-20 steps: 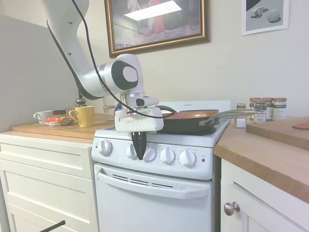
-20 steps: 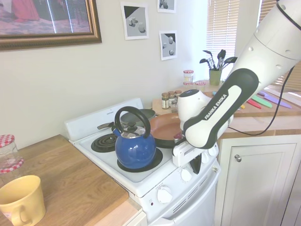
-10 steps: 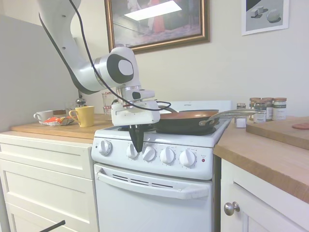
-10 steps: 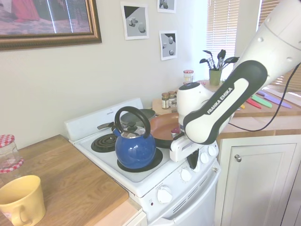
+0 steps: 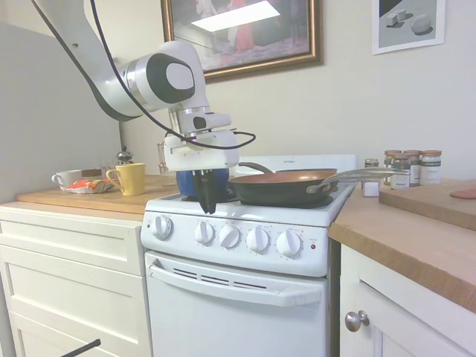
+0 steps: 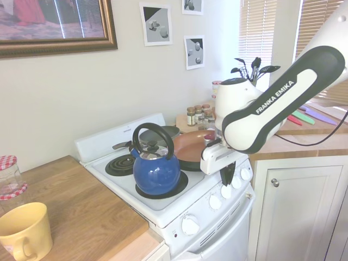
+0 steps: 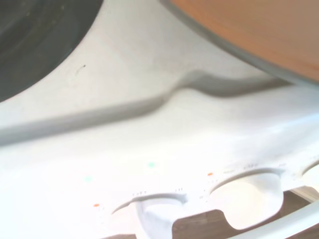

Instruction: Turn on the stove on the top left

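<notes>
**Gripper poised above the knob row of a narrow white range**

The gripper (image 5: pixel 206 195) hangs fingers-down above the front edge of the stove (image 5: pixel 245 297), clear of the control panel; its dark fingers appear pressed together and hold nothing. Below it runs the row of five round white knobs (image 5: pixel 229 236), with a small red light (image 5: pixel 313 246) at the panel's far end. The knobs are rigid, smooth plastic, probably slippery and stiff to turn; a firm pinch across a knob's raised centre ridge likely serves best. Which knob governs the rear burner on the required side cannot be read from the blurred wrist view. On the cooktop stand a blue kettle (image 6: pixel 156 169) at the front, a bare coil burner (image 6: pixel 120 164) behind it, and a copper-coloured pan (image 5: pixel 286 186). Butcher-block counter (image 5: pixel 424 238) flanks the range, bearing a yellow mug (image 5: pixel 132 178) on one side and spice jars (image 5: pixel 413 166) on the other; framed pictures (image 5: pixel 242 33) hang on the cream wall
</notes>
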You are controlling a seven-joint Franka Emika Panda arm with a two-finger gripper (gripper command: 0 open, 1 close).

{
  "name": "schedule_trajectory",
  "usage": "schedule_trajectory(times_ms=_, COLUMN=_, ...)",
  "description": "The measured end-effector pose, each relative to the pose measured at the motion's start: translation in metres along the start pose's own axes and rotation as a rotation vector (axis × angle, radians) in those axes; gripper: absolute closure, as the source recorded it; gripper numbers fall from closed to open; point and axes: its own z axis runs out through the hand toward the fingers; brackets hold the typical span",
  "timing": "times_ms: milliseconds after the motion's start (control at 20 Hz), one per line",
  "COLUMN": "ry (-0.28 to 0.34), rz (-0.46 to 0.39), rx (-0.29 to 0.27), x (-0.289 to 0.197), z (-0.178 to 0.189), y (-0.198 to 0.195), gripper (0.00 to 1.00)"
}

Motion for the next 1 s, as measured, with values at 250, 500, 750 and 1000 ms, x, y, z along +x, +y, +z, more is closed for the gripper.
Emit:
schedule_trajectory(times_ms=250, ry=0.022, rz=-0.001, rx=0.029, x=-0.007, z=-0.032, y=0.008, gripper=0.0)
schedule_trajectory(times_ms=500, ry=0.027, rz=0.008, rx=0.059, x=-0.016, z=-0.068, y=0.02, gripper=0.0)
schedule_trajectory(times_ms=750, ry=0.016, rz=-0.016, rx=0.063, x=-0.023, z=-0.069, y=0.023, gripper=0.0)
schedule_trajectory(times_ms=1000, ry=0.005, rz=-0.032, rx=0.057, x=-0.029, z=-0.067, y=0.021, gripper=0.0)
